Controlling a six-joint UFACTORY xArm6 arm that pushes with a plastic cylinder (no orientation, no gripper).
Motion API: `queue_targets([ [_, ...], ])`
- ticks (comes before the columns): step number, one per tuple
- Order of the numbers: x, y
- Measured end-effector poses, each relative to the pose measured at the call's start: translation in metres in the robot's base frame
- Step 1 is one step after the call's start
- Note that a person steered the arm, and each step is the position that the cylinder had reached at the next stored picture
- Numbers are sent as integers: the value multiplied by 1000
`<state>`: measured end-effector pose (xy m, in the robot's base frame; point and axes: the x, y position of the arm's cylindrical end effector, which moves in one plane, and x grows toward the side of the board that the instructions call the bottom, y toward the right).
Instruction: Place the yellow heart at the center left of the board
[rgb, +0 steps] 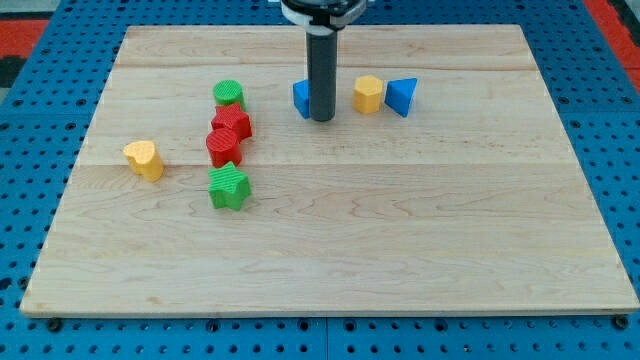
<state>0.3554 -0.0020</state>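
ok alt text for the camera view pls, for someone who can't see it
My tip rests at the board's top centre beside a blue block, far from the yellow heart at centre left. Green and red blocks line up between them.

1. Wooden board (400, 250) resting on a blue pegboard (30, 150).
2. Green cylinder (229, 95); red star (232, 123) touching it at 6 o'clock.
3. Red block (223, 147) below the star; green star (229, 187) at its 6 o'clock.
4. Blue block (301, 98), partly hidden.
5. Yellow hexagon (368, 95); blue triangle (402, 96) touching at 3 o'clock.
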Motion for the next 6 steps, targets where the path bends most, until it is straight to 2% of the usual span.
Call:
queue_targets([
  [1, 30, 13],
  [2, 116, 32],
  [3, 219, -2],
  [4, 229, -125],
  [5, 176, -193],
  [6, 110, -200],
])
